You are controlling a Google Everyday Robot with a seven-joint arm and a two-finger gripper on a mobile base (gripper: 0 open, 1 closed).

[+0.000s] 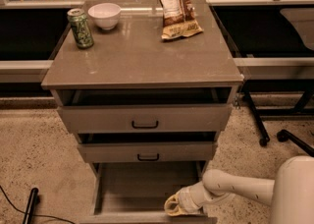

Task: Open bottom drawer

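A speckled floor runs around a grey-brown table in the middle of the frame. On it are a green can and a white bowl at upper left and a snack bag at upper centre.

Below the top, the top drawer and middle drawer each stand a little ajar. The bottom drawer is at lower centre, pulled well out, with its front panel at the frame's bottom edge and its inside bare.

My tool sits at lower centre-right, above the drawer, over the right part of that front panel. The arm reaches in from the lower right. The tool is slightly open.

I judge the opening nearly finished. To do the rest well, I would pull straight out along the runners. A sideways push could rack the drawer. I would go slowly near the end of travel and watch that the table does not shift and disturb the can.
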